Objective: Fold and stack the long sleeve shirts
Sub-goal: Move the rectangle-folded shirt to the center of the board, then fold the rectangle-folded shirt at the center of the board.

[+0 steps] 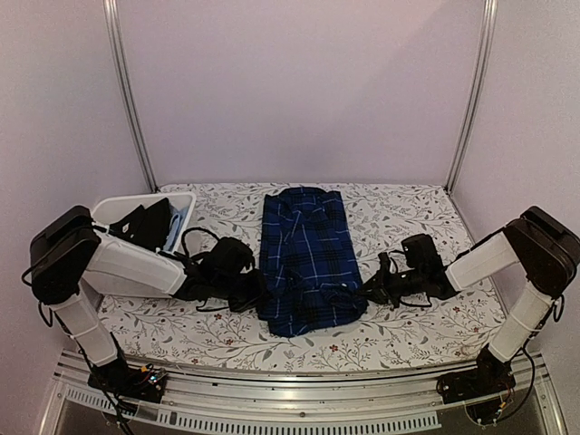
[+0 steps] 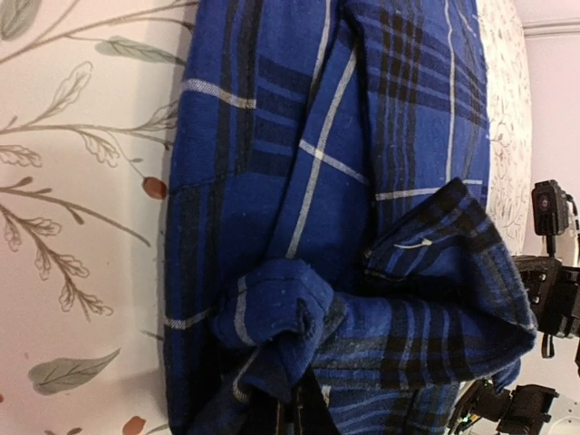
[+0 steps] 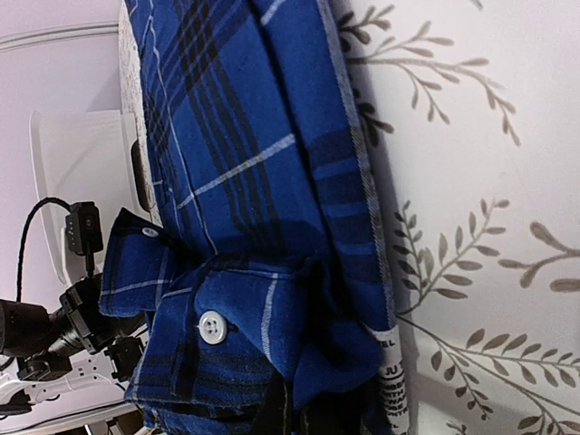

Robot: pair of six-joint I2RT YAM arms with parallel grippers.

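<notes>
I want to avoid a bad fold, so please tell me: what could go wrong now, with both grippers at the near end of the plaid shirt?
1. The left gripper and right gripper each pinch bunched cloth at the near end of the navy plaid shirt; a thin layer may slip out, leaving an uneven fold.
2. The buttoned cuff sits loose near the right gripper and may flop out.

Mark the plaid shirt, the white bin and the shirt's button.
plaid shirt (image 1: 304, 254): top external, middle of folded body.
white bin (image 1: 116, 211): top external, left wall.
button (image 3: 213, 327): right wrist, its centre.
</notes>
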